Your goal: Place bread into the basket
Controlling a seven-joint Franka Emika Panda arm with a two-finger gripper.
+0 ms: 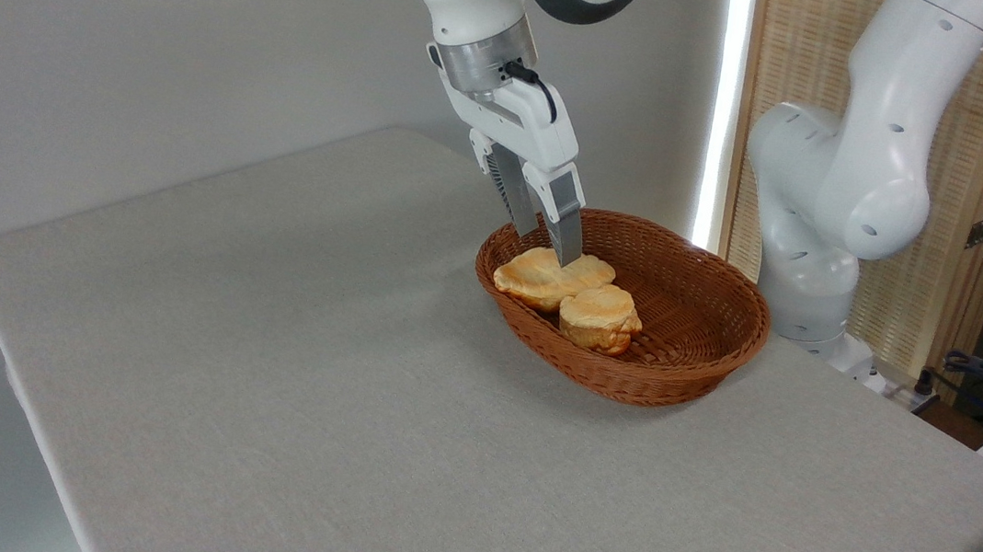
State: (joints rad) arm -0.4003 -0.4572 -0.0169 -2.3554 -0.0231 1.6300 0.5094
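Croissant (552,279) already down inside the wicker basket (704,356), left end, touching the round bun (600,318). Gripper (551,244) fingers already open; just lift straight up

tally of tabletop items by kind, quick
Croissant-shaped bread: 1
Round bun: 1
Wicker basket: 1
Total: 3; both breads lie inside the basket.
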